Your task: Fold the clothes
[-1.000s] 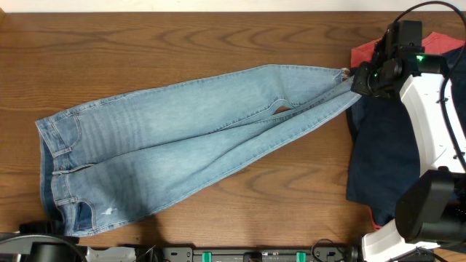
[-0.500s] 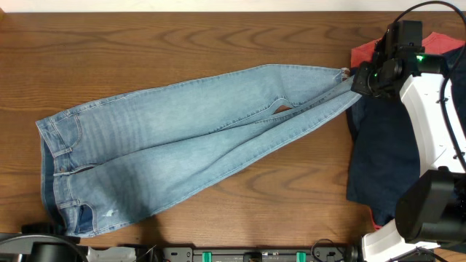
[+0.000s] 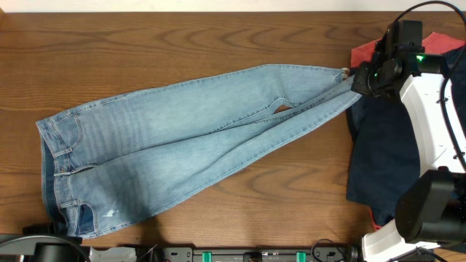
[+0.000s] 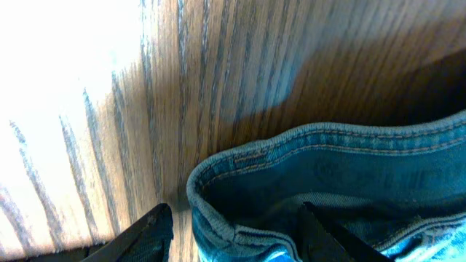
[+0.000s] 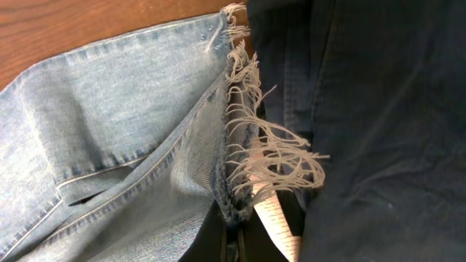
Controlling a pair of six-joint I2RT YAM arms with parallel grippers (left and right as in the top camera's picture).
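Observation:
The light-blue jeans [image 3: 182, 145] stretch across the wooden table, waistband at the left, legs running to the right, their end held up off the table. My right gripper [image 3: 354, 78] is shut on the frayed hems [image 5: 251, 145] at the far right end of the legs. My left gripper [image 4: 233, 233] is open at the lower left of the table, its fingers either side of the waistband edge [image 4: 291, 156]. It is barely visible in the overhead view.
A dark navy garment [image 3: 382, 156] lies on a red cloth [image 3: 364, 52] at the right edge, under my right arm. The navy cloth also fills the right side of the right wrist view [image 5: 378, 109]. Bare wood surrounds the jeans.

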